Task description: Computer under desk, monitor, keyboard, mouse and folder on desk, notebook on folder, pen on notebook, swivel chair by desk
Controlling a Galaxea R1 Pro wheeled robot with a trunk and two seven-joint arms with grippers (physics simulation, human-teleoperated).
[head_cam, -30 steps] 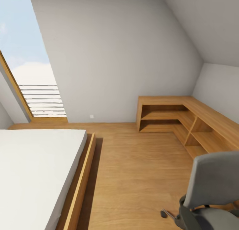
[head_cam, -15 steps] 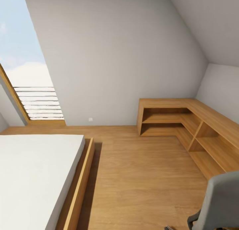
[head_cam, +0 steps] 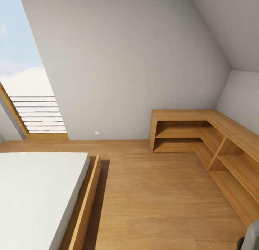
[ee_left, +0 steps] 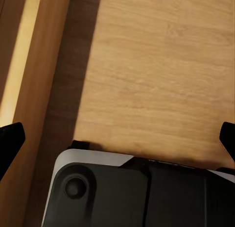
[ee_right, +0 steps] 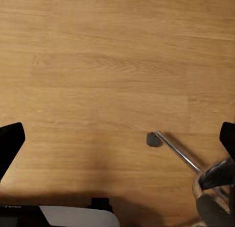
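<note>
While most of the task's things lie out of sight, the swivel chair shows as a grey sliver of upholstery at the lower right corner of the head view, standing on the wooden floor of the bedroom.

Swivel chair, further: the right wrist view carries one chrome spoke of the star base, ending in a small dark castor that rests on the floor boards; the hub end of the spoke is dark and blurred.

Right pincer: black fingertips at the two side edges of its wrist view, spread wide, nothing between them but floor and the chair's spoke and castor.

Left pincer: black fingertips likewise at the two side edges, spread wide and holding nothing. It hangs over the floor, above the robot's base, a black body edged in white.

Bed: white mattress on a wooden frame, at the left of the head view; in the left wrist view the frame runs just beside the robot's base.

Low wooden shelving: L-shaped, open compartments, set in the far right corner along two walls.

Sloped grey wall: carries a small white socket near the floor.

Skylight: far left, sky and pale slats showing through it.
</note>
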